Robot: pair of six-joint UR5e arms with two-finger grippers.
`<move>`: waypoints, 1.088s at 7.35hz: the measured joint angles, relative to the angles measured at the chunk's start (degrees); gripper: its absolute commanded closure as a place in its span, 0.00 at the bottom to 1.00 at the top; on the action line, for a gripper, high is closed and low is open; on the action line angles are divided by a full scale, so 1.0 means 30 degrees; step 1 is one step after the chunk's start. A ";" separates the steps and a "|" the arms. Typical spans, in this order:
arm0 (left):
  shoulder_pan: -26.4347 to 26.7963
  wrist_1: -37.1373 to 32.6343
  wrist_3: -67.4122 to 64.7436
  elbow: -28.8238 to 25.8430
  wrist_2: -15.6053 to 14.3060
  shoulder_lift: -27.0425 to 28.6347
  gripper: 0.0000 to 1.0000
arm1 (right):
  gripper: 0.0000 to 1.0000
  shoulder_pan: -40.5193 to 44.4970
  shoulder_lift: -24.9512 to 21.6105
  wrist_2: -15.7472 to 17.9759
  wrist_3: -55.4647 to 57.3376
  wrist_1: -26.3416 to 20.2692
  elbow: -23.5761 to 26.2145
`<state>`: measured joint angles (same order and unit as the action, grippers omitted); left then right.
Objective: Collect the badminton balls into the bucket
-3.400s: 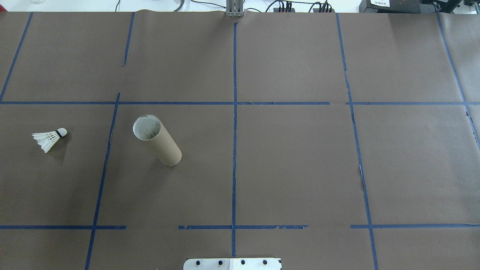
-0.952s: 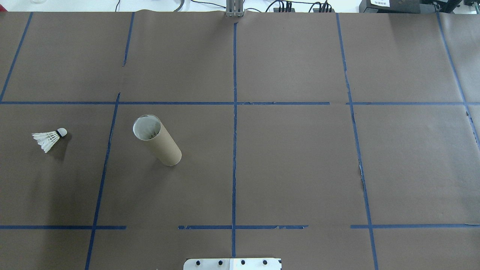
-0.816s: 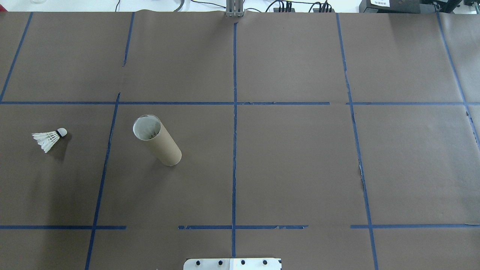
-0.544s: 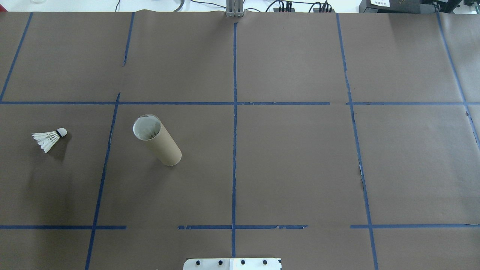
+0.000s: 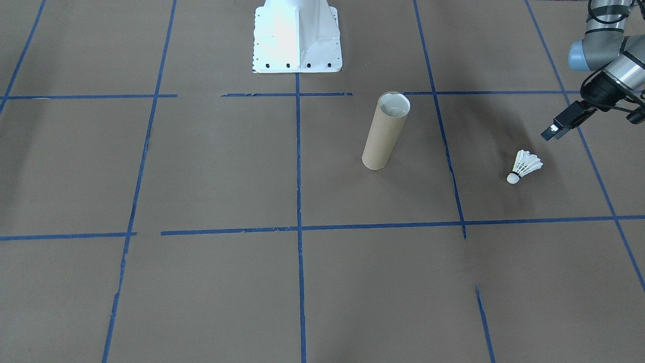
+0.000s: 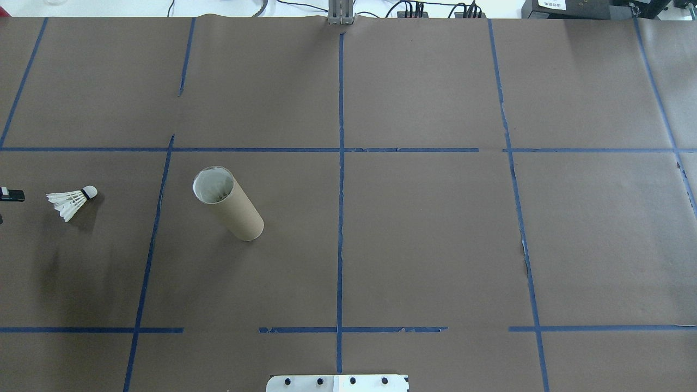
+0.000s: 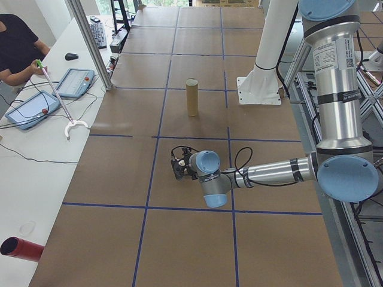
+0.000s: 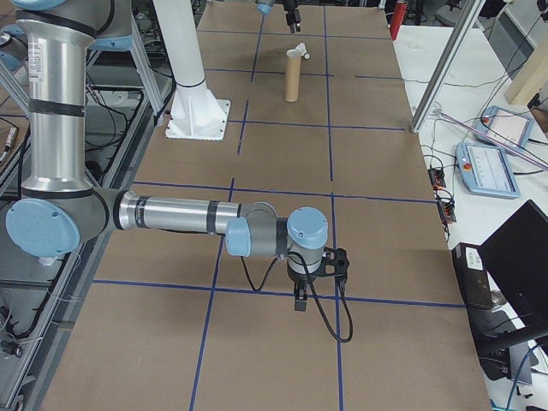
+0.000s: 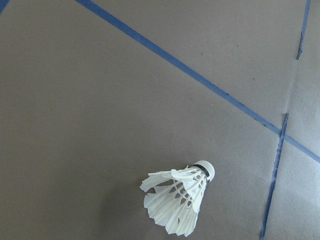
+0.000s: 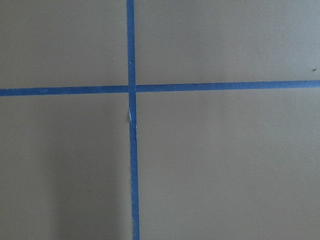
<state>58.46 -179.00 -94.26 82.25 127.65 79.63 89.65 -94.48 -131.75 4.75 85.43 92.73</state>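
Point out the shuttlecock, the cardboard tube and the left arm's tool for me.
shuttlecock (image 6: 73, 200), overhead view, on the feather skirt.
cardboard tube (image 6: 237, 213), overhead view, on its tan outer wall.
left tool (image 5: 558, 126), front-facing view, on the dark fingers' tip.

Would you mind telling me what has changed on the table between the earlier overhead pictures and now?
The left gripper has come into the overhead view at its left edge, beside the shuttlecock, without touching it. Nothing was taken hold of. The shuttlecock and the cardboard tube stayed where they were.
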 measured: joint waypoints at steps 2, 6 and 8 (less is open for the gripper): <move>-0.1179 -0.0394 -0.1574 -0.0079 -0.1607 0.0314 0.00 | 0.00 0.0000 0.0000 0.0000 -0.0001 0.0000 0.0000; -0.2293 -0.0531 -0.3448 -0.1063 -0.3700 0.1464 0.00 | 0.00 0.0000 0.0000 0.0000 0.0000 0.0000 0.0000; -0.2333 -0.0512 -0.3482 -0.1301 -0.3747 0.1591 0.46 | 0.00 -0.0001 0.0000 0.0000 -0.0001 0.0000 0.0000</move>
<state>51.46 -180.54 -104.71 78.35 116.41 84.41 89.65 -94.48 -131.75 4.74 85.43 92.72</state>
